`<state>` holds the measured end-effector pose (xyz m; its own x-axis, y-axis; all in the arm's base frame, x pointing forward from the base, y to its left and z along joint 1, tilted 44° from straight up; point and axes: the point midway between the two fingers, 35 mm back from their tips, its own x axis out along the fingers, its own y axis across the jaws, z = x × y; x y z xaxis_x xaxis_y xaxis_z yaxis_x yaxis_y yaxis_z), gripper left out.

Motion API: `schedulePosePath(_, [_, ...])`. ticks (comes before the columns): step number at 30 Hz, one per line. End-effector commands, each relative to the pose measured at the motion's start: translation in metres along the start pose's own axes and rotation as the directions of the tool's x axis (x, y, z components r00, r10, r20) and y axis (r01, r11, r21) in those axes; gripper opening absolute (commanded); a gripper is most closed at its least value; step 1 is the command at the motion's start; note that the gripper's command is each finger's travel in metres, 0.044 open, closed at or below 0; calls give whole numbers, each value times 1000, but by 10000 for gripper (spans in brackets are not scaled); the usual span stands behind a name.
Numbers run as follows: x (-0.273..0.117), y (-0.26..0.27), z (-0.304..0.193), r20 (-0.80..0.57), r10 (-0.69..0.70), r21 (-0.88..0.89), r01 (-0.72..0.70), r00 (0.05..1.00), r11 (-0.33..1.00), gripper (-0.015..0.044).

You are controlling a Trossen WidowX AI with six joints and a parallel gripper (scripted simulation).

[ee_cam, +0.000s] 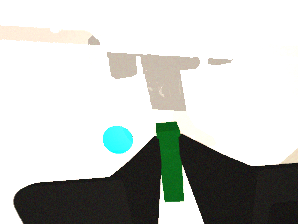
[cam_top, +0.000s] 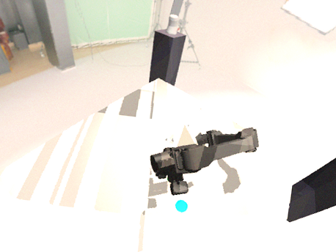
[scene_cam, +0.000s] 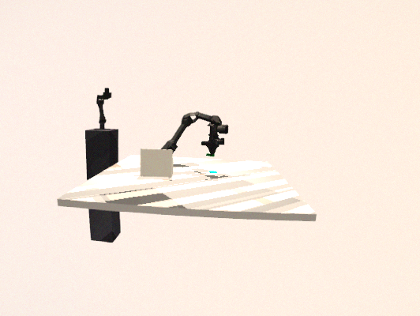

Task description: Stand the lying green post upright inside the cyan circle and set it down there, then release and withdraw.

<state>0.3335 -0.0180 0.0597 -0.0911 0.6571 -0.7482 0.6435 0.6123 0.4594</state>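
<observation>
The green post (scene_cam: 210,155) (ee_cam: 173,175) is between the fingertips of my gripper (scene_cam: 212,153) (ee_cam: 169,140), which is shut on it. In the exterior view the post looks roughly level, not upright, and hangs above the table. In the wrist view its long side runs down between the black fingers. The cyan circle (cam_top: 181,206) (scene_cam: 213,172) (ee_cam: 118,139) lies flat on the table, left of the fingertips in the wrist view and below the gripper in the exterior view. In the top view the arm hides the fingertips and most of the post.
A pale upright panel (scene_cam: 156,163) stands on the table (scene_cam: 187,212) beside the arm's base. A dark pillar (scene_cam: 102,152) carrying another arm (scene_cam: 102,112) stands beyond the table's edge. Striped shadows cross the table top.
</observation>
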Motion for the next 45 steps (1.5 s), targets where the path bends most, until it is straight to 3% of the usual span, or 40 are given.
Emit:
schedulePosePath(1, [-4,14,-6,7,10,-54,-10,1000,998,23])
schedulePosePath(29, [-4,85,-62,-26,30,-334,-37,999,942,23])
schedulePosePath(45, [3,83,-63,24,-10,-357,18,1000,934,23])
